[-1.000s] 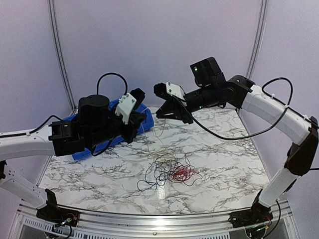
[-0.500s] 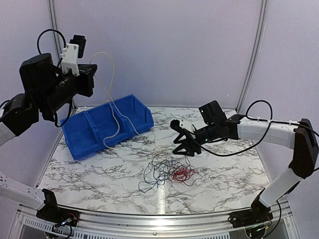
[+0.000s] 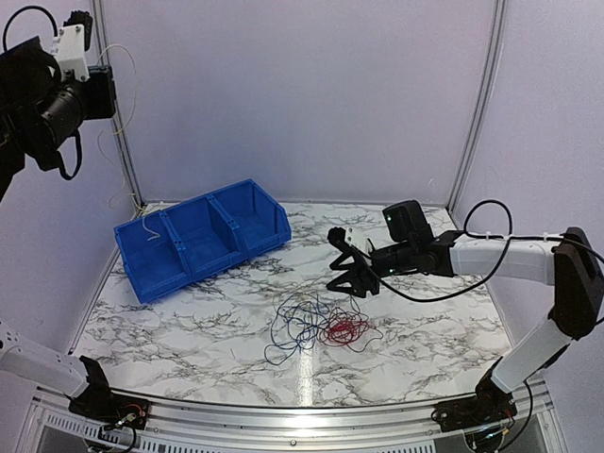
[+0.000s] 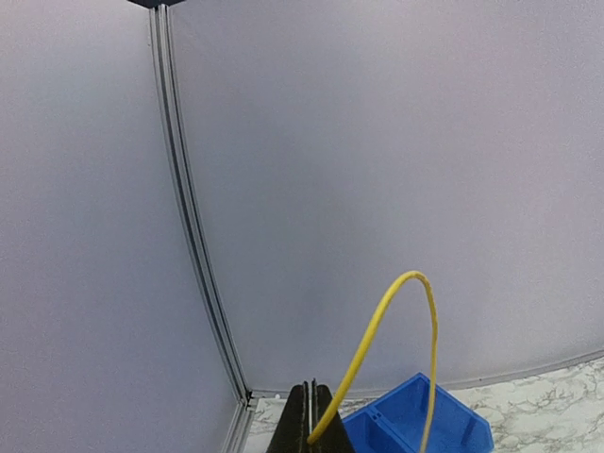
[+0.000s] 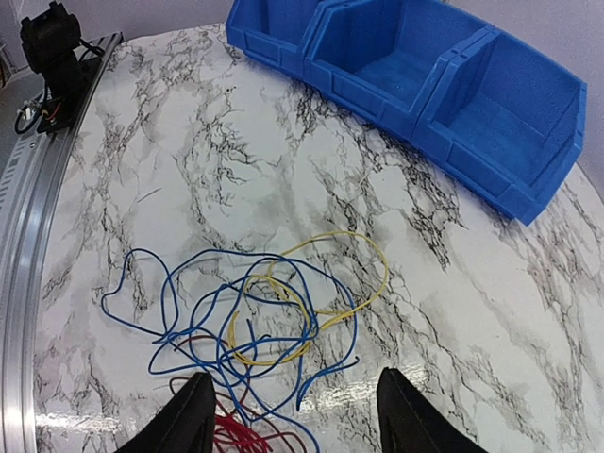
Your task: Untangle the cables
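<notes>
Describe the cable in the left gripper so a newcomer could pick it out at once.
Find the blue bin at the back left. High above it the left gripper pinches a single yellow cable that arcs upward, then droops towards the bin. Unlike the tangle of red, blue and yellow wires lying flat nearby, it hangs alone in the air.

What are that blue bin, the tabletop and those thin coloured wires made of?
The blue bin looks like moulded plastic: uniform colour, smooth walls. The tabletop shows marble veining, but its flat glare suggests printed laminate; I cannot be sure. The cables seem thin wire in coloured plastic insulation, holding springy loops.
</notes>
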